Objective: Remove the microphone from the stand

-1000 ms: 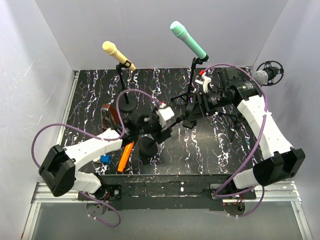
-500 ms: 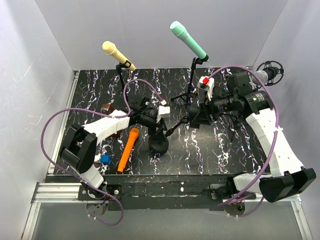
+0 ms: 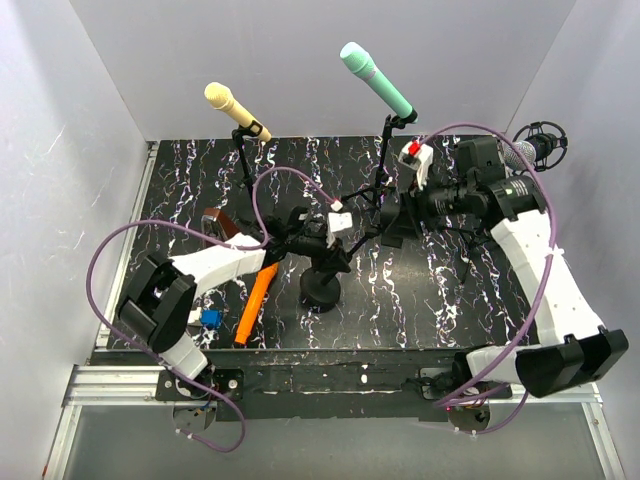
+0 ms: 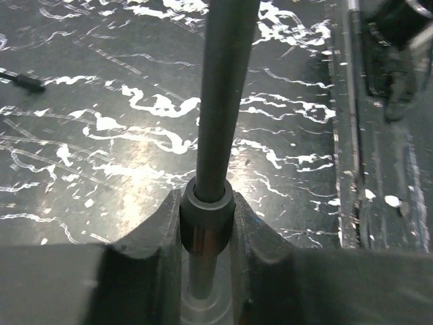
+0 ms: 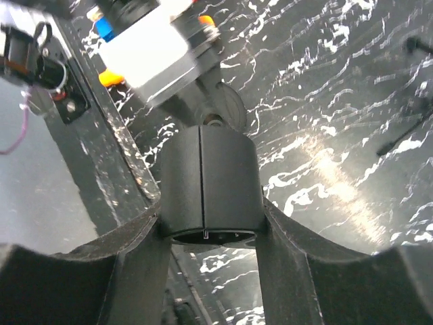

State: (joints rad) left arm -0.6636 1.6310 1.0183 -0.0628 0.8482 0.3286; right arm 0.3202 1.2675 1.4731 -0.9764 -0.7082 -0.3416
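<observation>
L gripper [image 4: 206,227] was shut tight on the stand pole [image 4: 222,101]. Its fingers [image 4: 154,237] pinched the pole at the collar, w/ no gap on either side. In the top view that grip sat just above the round stand base [image 3: 320,291], near mid-table.

R gripper [image 5: 210,227] was closed on a black piece [image 5: 208,169], w/ its pads [image 5: 143,254] pressed against both sides of it. The piece's end faced the wrist cam. From above, R gripper [image 3: 386,220] held the piece up & to the right of the base, btwn the two arms. Couldn't tell whether it was a mic, sitting in its clip or free of it, or just the stand's clip.

An orange mic [image 3: 252,305] lay flat on the marble table [image 3: 440,290], just left of the base. A yellow mic [image 3: 236,110] & a teal mic [image 3: 377,78] sat tilted on their own stands at the back.
</observation>
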